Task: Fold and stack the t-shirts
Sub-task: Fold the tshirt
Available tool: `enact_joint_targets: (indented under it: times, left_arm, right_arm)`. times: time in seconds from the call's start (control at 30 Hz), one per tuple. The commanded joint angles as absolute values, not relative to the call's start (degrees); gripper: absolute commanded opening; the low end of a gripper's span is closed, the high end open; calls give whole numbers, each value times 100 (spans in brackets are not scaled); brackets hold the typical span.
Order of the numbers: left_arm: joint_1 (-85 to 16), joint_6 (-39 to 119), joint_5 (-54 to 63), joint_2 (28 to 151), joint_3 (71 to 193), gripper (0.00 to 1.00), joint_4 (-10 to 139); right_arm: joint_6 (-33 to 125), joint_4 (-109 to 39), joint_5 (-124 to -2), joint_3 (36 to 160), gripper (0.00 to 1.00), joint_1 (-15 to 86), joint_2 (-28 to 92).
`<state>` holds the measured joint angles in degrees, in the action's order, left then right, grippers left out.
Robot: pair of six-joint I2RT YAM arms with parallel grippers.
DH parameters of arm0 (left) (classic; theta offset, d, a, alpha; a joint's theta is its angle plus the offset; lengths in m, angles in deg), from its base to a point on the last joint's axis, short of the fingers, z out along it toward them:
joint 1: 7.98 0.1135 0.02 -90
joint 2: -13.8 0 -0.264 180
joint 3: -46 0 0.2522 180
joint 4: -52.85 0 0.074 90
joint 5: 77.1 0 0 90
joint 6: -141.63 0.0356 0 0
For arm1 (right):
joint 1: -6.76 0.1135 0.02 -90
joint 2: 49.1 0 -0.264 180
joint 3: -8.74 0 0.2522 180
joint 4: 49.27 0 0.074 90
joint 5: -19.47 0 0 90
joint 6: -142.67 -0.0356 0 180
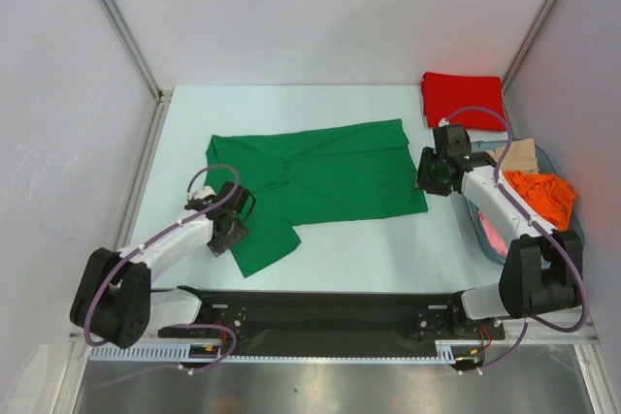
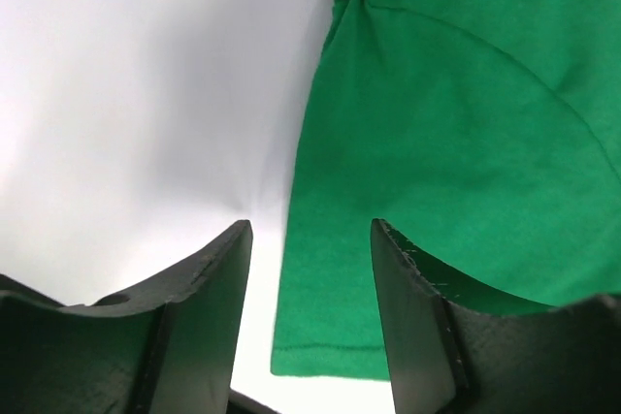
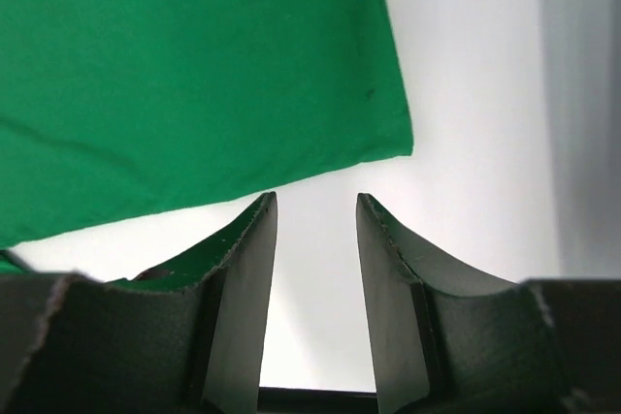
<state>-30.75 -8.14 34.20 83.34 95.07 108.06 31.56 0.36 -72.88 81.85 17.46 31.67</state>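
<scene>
A bright green t-shirt [image 1: 330, 176] lies spread flat mid-table, one sleeve reaching toward the near left. A red t-shirt [image 1: 463, 99] sits folded at the far right. My left gripper [image 1: 233, 228] is open and low at that sleeve's left edge. In the left wrist view the green sleeve [image 2: 437, 143] and its hem show between the open left gripper [image 2: 310, 232] fingers, which grip nothing. My right gripper [image 1: 428, 176] is open just off the shirt's right edge. In the right wrist view the right gripper [image 3: 315, 203] frames bare table, with the green shirt's corner [image 3: 194, 75] just ahead.
A basket [image 1: 482, 237] at the right edge holds an orange garment [image 1: 543, 196], a beige one [image 1: 514, 154] and a pink one [image 1: 495, 233]. White walls close in the table at the back and both sides. The arm bases stand on a black rail [image 1: 320, 312] along the near edge.
</scene>
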Motion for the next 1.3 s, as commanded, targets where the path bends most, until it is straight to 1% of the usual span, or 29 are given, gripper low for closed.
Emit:
enact_joint_targets:
  times: [0.0, 0.13, 0.17, 0.23, 0.33, 0.37, 0.47, 0.53, 0.67, 0.8, 0.87, 1.03, 1.17, 1.27]
  left_arm:
    - [-3101, -937, 3567, 8648, 9405, 56, 10521]
    - [-3101, -1060, 3514, 8869, 9282, 51, 10484]
    - [-3101, -1147, 3540, 8869, 9220, 48, 10493]
    - [-3092, -1192, 3558, 8825, 9158, 44, 10450]
    - [-3083, -1218, 3514, 8877, 9105, 26, 10414]
    - [-3083, -1209, 3488, 8877, 9105, 17, 10397]
    - [-3075, -1139, 3426, 8807, 9114, 1, 10362]
    - [-3083, -955, 3356, 8755, 9149, 0, 10300]
    - [-3083, -753, 3172, 8448, 9211, 0, 10274]
    - [-3083, -454, 3057, 8018, 9184, 0, 10160]
    - [-3083, -279, 3031, 7841, 9176, 0, 10142]
    - [-3092, -84, 3013, 7349, 9202, 1, 10159]
    - [-3083, -76, 3092, 7181, 9272, 1, 10282]
    - [-3083, -58, 3101, 7155, 9299, 2, 10352]
  right_arm:
    - [3052, 105, -7203, 8113, 43, 1573, 2895]
    - [3043, 201, -7229, 8077, 44, 1441, 2816]
    - [3052, 228, -7203, 8069, 44, 1397, 2790]
    - [3052, 263, -7150, 8025, 44, 1274, 2754]
    - [2938, 290, -7176, 7972, 43, 1186, 2675]
    - [2833, 333, -7185, 7937, 42, 1116, 2684]
    - [2640, 368, -7106, 7788, 41, 1019, 2710]
    - [2508, 377, -6913, 7648, 40, 975, 2745]
    - [2174, -52, -6457, 7085, 40, 817, 2710]
    - [1936, -439, -6376, 6751, 34, 781, 2737]
    - [1778, -684, -6420, 6671, 33, 781, 2728]
    - [1576, -1344, -6456, 6434, 35, 773, 2868]
    - [1426, -1696, -6429, 6337, 40, 764, 3149]
    - [1400, -1951, -6420, 6241, 40, 764, 3290]
